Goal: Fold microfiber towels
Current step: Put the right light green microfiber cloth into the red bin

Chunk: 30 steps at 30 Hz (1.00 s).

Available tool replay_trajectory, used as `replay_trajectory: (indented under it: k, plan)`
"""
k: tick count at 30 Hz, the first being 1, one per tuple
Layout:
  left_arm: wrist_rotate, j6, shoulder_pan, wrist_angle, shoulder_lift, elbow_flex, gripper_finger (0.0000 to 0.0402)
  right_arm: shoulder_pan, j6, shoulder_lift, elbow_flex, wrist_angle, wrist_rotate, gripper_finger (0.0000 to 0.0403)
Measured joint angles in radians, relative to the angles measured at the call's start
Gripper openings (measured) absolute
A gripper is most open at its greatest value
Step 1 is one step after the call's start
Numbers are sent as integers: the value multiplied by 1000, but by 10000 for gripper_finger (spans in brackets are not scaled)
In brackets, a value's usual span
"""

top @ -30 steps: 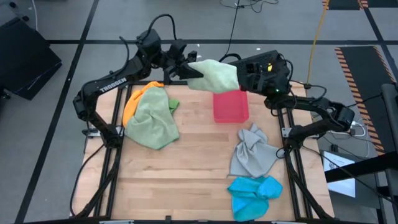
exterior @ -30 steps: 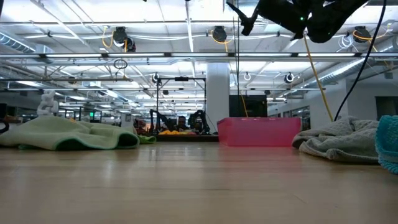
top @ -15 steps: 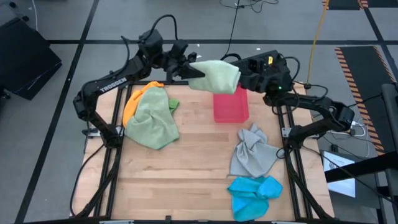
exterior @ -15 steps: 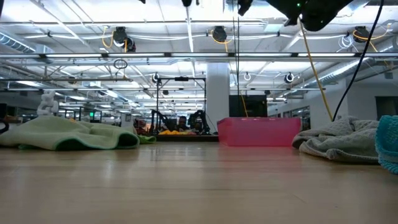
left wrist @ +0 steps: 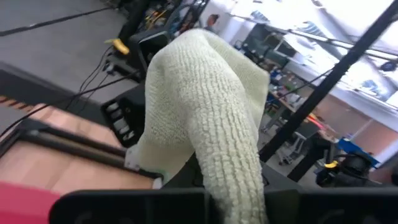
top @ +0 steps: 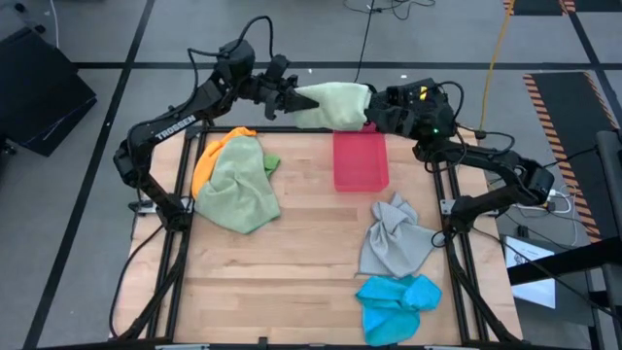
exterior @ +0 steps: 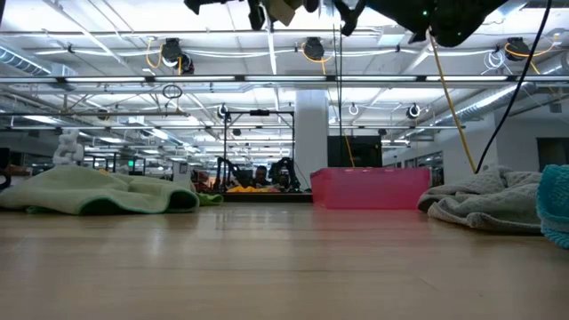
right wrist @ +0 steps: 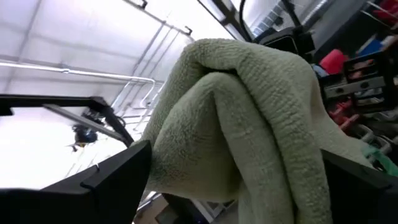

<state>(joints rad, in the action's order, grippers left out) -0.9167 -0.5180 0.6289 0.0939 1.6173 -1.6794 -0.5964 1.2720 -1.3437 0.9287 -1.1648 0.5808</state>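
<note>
1. Sage towel (top: pixel 335 104): held in the air beyond the table's far edge, toward 12 o'clock, stretched between both grippers; a bunched fold is seen close up in the left wrist view (left wrist: pixel 211 118) and the right wrist view (right wrist: pixel 249 118).
2. Left gripper (top: pixel 289 98): raised at the towel's 9 o'clock end, fingers clamped on the cloth.
3. Right gripper (top: pixel 377 109): raised at the towel's 3 o'clock end, fingers closed on the same cloth.
4. Green towel (top: pixel 239 185): heaped on the table toward 9 o'clock, lying over an orange towel (top: pixel 206 160) that shows along its 9 o'clock side; a brighter green edge is seen at its 2 o'clock corner.
5. Tray (top: pixel 360 161): pink-red, set on the table toward 12 o'clock, just below the held towel in the high view.
6. Grey towel (top: pixel 394 238): crumpled on the table toward 4 o'clock.
7. Blue towel (top: pixel 397 303): crumpled at the near edge toward 5 o'clock, touching the grey towel.
8. Table (top: pixel 301 253): wooden top, bare at its centre.
</note>
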Motion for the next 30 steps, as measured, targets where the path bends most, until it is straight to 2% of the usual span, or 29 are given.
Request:
replay_trajectory:
  k: [6, 13, 17, 20, 24, 27, 30]
  plan:
    - [52, 104, -1, 132, 0, 0, 24, -3, 29, 0, 0, 42, 1, 364]
    - [84, 147, -1, 177, 0, 0, 15, -20, 54, 0, 0, 195, 29, 363]
    - [111, 172, -1, 224, 0, 0, 22, -20, 16, 0, 0, 213, 52, 344]
    - [117, 190, -1, 256, 0, 0, 24, -20, -17, 0, 0, 247, 52, 310]
    - [117, 200, -1, 276, 0, 0, 16, -20, -65, 0, 0, 336, 50, 243]
    - [117, 202, -1, 277, 0, 0, 17, -24, -87, 0, 0, 401, 45, 173]
    - [123, 207, -3, 279, 0, 0, 25, -34, -113, 0, 0, 438, 48, 85]
